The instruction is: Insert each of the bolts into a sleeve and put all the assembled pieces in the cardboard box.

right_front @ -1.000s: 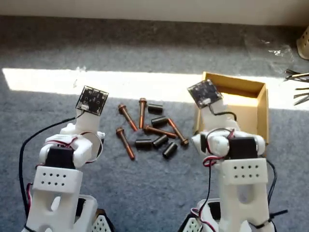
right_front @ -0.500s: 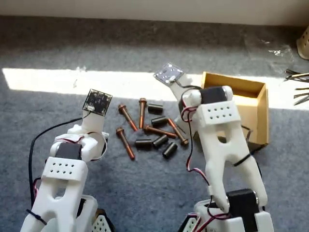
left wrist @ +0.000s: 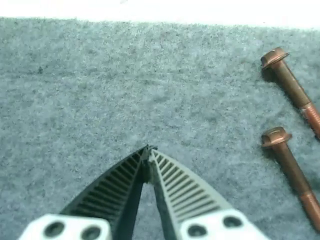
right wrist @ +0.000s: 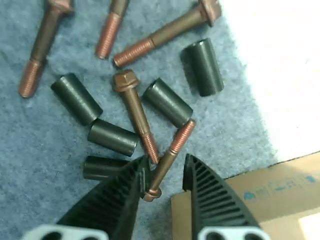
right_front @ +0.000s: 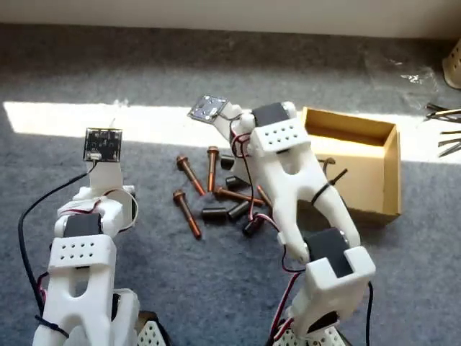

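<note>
Several copper bolts (right_front: 191, 175) and black sleeves (right_front: 214, 213) lie loose in a pile on the grey carpet, left of the cardboard box (right_front: 353, 158). My right arm (right_front: 277, 144) stretches over the pile. In the right wrist view, my right gripper (right wrist: 166, 162) is open and low over the carpet, its fingers on either side of one bolt (right wrist: 170, 152) that lies crossed with another bolt (right wrist: 135, 112). Sleeves (right wrist: 167, 102) lie just beyond. My left gripper (left wrist: 149, 149) is shut and empty over bare carpet, with two bolts (left wrist: 290, 165) off to its side.
The box's corner (right wrist: 250, 200) sits close beside the right gripper. A bright sunlit strip (right_front: 57, 119) crosses the carpet behind the pile. Metal tools (right_front: 446, 130) lie at the far right edge. Open carpet lies in front of the left arm (right_front: 90, 216).
The right arm swung left from above the box and stretched out over the pile of bolts and sleeves. The left arm turned a little leftward, away from the pile.
</note>
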{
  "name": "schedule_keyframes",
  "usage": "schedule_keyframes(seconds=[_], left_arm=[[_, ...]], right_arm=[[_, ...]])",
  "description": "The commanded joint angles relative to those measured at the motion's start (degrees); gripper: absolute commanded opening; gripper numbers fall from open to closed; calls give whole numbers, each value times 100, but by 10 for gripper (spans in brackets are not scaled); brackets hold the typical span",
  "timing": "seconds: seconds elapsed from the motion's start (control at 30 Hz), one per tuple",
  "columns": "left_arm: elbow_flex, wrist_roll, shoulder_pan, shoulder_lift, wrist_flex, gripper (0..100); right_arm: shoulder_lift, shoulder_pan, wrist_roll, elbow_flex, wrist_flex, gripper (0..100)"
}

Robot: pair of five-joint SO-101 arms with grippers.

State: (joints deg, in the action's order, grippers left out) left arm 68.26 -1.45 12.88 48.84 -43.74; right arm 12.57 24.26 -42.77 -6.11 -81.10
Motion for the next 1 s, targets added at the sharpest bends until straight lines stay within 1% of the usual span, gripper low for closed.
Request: schedule_keyframes(seconds=[0.0, 0.1, 0.23, 0.33, 0.5, 0.63, 0.77, 0.97], left_arm=[[189, 35, 92, 4, 492, 11], [251, 35, 233, 22, 642, 11], [224, 44, 532, 22, 659, 11], [259, 44, 541, -13, 818, 11], [268, 35, 549, -13, 853, 11], [321, 26, 549, -13, 888, 11], [444, 26, 549, -13, 1143, 11], [444, 26, 549, -13, 1143, 11]], right_arm=[[251, 224, -70, -673, -22, 115], [629, 259, -149, -1112, -22, 116], [1218, 259, -756, -1719, -57, 116], [1552, 259, -1020, -2018, -22, 117], [2018, 251, -1380, -2536, -22, 128], [2290, 242, -1407, -2862, -22, 199], [2431, 233, -1424, -3037, -40, 196], [2668, 233, -1433, -3037, -40, 195]])
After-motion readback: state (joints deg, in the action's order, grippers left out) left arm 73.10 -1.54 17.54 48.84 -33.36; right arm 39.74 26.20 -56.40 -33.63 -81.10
